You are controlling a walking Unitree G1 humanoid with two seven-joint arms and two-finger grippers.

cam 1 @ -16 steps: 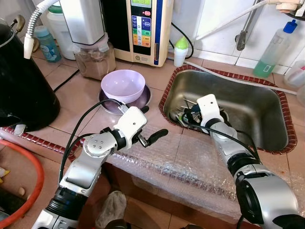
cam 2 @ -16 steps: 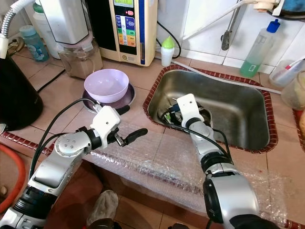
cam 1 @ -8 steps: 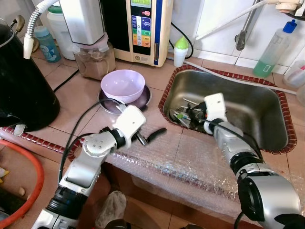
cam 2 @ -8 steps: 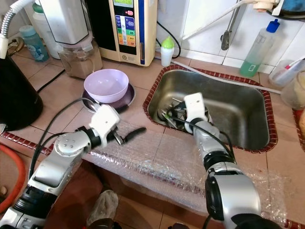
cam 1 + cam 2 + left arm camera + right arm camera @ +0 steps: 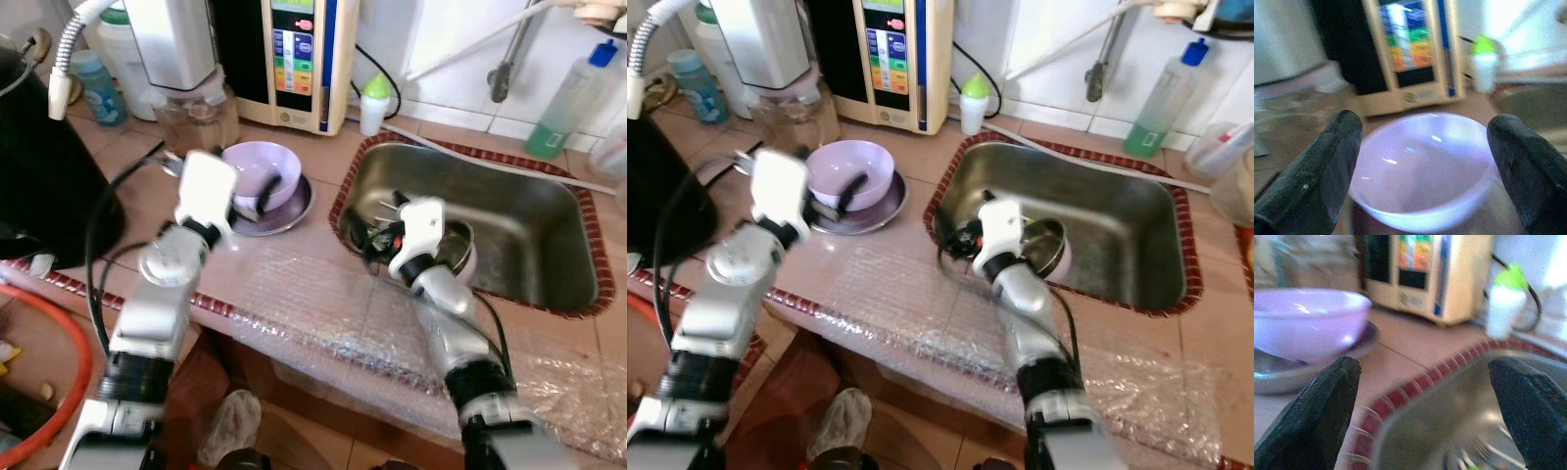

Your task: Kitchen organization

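A purple bowl and some forks by the sink.

The light purple bowl (image 5: 1422, 169) sits upright on a dark plate (image 5: 294, 204), right in front of the left gripper (image 5: 1425, 161), between its two wide-apart fingers. The bowl looks hollow and shiny. Silver forks (image 5: 1484, 450) lie down in the sink (image 5: 529, 211), just under the right gripper's (image 5: 1425, 406) spread fingers.

The bowl (image 5: 260, 173) was pale lilac, on a dark purple plate (image 5: 294, 204); the counter (image 5: 323, 157) was terracotta tile; the sink (image 5: 529, 220) was steel grey, rimmed in red-and-white brick pattern; the bubble wrap (image 5: 333, 308) was clear; both arms were silver with black fingers (image 5: 1317, 166).
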